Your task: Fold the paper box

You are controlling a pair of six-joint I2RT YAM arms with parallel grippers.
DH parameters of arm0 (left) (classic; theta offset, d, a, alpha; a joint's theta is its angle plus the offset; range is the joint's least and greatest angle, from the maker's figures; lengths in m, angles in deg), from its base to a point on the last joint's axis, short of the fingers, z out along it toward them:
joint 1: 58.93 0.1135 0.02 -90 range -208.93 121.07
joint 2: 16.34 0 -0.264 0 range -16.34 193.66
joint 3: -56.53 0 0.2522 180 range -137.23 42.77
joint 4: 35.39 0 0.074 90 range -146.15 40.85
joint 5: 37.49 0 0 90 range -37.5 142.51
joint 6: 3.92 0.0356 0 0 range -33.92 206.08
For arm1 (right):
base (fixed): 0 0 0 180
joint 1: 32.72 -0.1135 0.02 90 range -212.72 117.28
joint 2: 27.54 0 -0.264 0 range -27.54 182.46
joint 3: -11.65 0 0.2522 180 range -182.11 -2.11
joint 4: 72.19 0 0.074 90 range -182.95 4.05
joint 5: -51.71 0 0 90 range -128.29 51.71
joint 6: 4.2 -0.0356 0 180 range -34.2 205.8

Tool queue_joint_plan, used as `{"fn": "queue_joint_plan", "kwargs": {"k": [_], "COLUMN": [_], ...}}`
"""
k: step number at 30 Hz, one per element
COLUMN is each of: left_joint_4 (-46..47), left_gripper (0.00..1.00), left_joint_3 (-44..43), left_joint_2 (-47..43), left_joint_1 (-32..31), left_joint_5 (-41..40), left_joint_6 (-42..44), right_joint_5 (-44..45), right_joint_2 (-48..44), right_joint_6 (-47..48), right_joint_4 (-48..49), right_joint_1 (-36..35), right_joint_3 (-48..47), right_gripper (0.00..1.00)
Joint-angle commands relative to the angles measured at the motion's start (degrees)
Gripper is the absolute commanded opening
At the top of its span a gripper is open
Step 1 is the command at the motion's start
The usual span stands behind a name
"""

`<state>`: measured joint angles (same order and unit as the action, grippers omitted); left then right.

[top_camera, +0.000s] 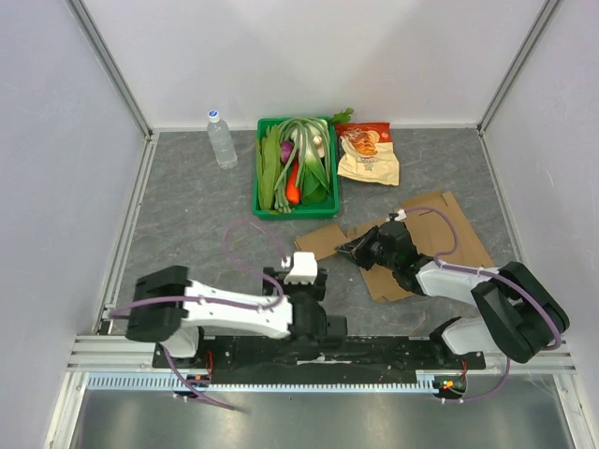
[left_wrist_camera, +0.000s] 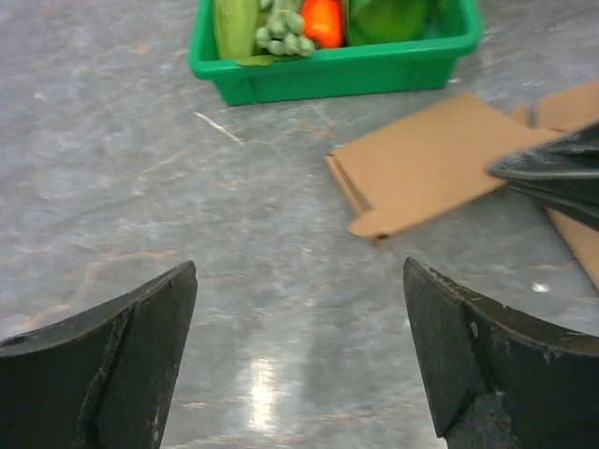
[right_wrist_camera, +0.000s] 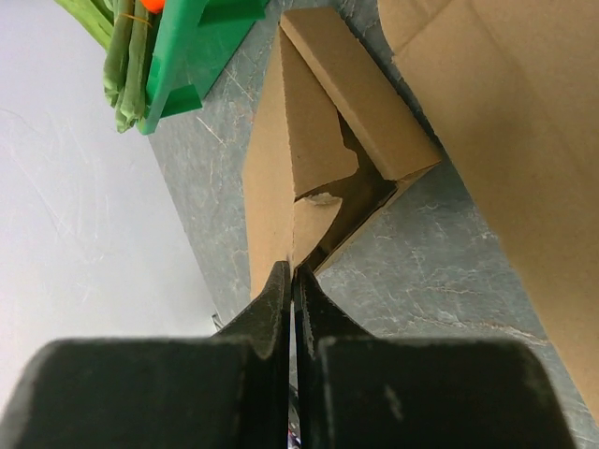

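The paper box (top_camera: pixel 440 229) is a flat brown cardboard blank lying on the grey table to the right of centre. One flap of it (right_wrist_camera: pixel 281 178) is lifted at its left end. My right gripper (top_camera: pixel 344 246) is shut on that flap's edge, and in the right wrist view the jaws (right_wrist_camera: pixel 291 271) pinch the thin cardboard at their tips. My left gripper (top_camera: pixel 301 271) hovers over bare table just left of the box, and its fingers (left_wrist_camera: pixel 299 271) are wide open with nothing between them. In the left wrist view the box (left_wrist_camera: pixel 430 164) lies ahead to the right, and the right gripper (left_wrist_camera: pixel 552 173) reaches in from the right edge.
A green bin (top_camera: pixel 265 201) filled with vegetables stands behind the box. A plastic water bottle (top_camera: pixel 221 138) stands to its left and a snack bag (top_camera: pixel 368 154) lies to its right. White walls close the table on three sides.
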<state>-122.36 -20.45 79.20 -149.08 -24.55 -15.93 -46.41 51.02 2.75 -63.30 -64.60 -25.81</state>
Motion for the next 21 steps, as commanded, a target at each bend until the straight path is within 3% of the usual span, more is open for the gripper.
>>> {"fn": "queue_joint_plan", "kwargs": {"k": [1,2,4,7,8,14,19,21], "left_joint_4": [32.3,47.2,55.1,56.1,57.7,72.2,81.4,83.5], "left_gripper": [0.94,0.95,0.97,0.98,0.98,0.82,0.72,0.63], "left_joint_3": [3.1,8.7,11.8,12.9,15.2,25.3,25.2,23.5], "left_joint_2": [-13.1,-16.8,-24.7,-29.3,-30.4,-37.8,-30.8,-26.7], "left_joint_1": [9.2,10.5,11.7,17.9,19.6,29.5,33.8,33.9], "left_joint_5": [11.6,18.5,21.6,33.0,41.4,63.6,72.7,76.2], "left_joint_6": [59.8,67.4,74.4,72.1,71.9,67.4,66.9,67.9], "right_joint_5": [0.6,0.6,0.5,0.8,0.7,-0.8,-1.0,-1.1], "right_joint_2": [-1.8,-1.9,-1.8,-1.5,-1.2,0.6,2.6,2.9], "right_joint_6": [1.6,1.4,0.7,1.1,1.3,2.5,1.7,1.9], "right_joint_4": [0.8,0.9,2.4,4.4,4.6,8.1,11.0,11.4], "right_joint_1": [0.1,0.1,0.1,0.1,0.1,0.1,-0.8,-1.2], "right_joint_3": [2.5,2.7,3.3,3.8,3.7,5.3,6.4,6.1], "right_gripper": [0.00,0.00,0.00,0.00,0.00,0.00,0.00,0.00]}}
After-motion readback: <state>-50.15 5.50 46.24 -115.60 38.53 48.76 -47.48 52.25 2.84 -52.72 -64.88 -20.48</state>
